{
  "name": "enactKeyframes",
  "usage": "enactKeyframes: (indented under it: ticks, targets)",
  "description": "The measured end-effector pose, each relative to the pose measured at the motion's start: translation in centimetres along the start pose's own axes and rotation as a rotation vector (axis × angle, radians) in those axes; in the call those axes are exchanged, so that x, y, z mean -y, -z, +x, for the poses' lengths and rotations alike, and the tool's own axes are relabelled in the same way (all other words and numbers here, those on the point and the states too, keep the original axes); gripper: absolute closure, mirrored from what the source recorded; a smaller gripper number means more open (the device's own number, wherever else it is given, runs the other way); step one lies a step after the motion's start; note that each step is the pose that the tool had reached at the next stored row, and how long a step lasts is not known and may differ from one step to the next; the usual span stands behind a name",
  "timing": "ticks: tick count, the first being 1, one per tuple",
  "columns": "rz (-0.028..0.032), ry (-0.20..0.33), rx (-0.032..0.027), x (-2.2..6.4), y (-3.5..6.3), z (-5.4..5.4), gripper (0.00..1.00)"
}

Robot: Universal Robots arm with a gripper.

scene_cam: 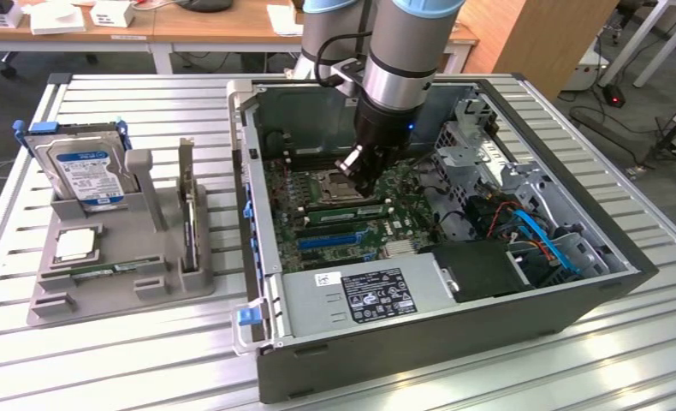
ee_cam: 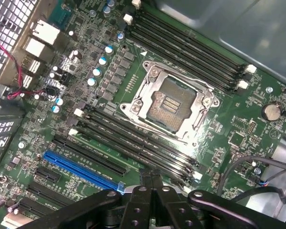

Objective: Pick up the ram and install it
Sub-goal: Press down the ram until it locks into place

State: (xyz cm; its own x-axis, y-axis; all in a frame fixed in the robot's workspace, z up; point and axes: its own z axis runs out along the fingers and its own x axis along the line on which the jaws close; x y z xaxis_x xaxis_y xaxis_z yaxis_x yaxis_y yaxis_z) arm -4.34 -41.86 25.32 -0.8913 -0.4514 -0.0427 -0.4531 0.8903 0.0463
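A: Start at the exterior view's left. The grey holder (scene_cam: pixel 121 257) on the tabletop (scene_cam: pixel 429 377) carries a hard drive (scene_cam: pixel 85 171), a silver processor (scene_cam: pixel 75 244), and a thin green stick lying in a low slot. That looks like the ram (scene_cam: pixel 112 269), untouched.

B: And further right, the tool (scene_cam: pixel 361 175) is down inside the open computer case (scene_cam: pixel 453 282), over the motherboard (ee_cam: pixel 86 95).

A: Clenched, and I see nothing between its fingers. It hangs just above the memory slots (ee_cam: pixel 133 143) beside the open processor socket (ee_cam: pixel 174 105).

B: So the risk, as I judge it, is pressing onto the slots with the stick well apart in the holder.

A: Or drifting sideways and touching the socket's bare contacts, which would bend easily. The slot latches (ee_cam: pixel 250 69) could also catch a finger.
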Motion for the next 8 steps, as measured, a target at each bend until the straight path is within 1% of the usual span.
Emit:
enactKeyframes:
  ticks: [1,2,5,6,7,8]
  targets:
    - [-0.0013,-0.002,-0.0044,0.0,0.0,0.0,0.91]
    - [-0.0031,-0.004,-0.0106,0.0,0.0,-0.01,0.91]
    - [-0.0106,-0.015,-0.0324,0.0,0.0,0.0,0.91]
    - [-0.013,-0.02,-0.0385,0.0,0.0,0.0,0.91]
    - [-0.0143,-0.025,-0.0424,0.0,0.01,0.0,0.91]
    - [-0.0146,-0.027,-0.0433,0.0,0.01,0.0,0.91]
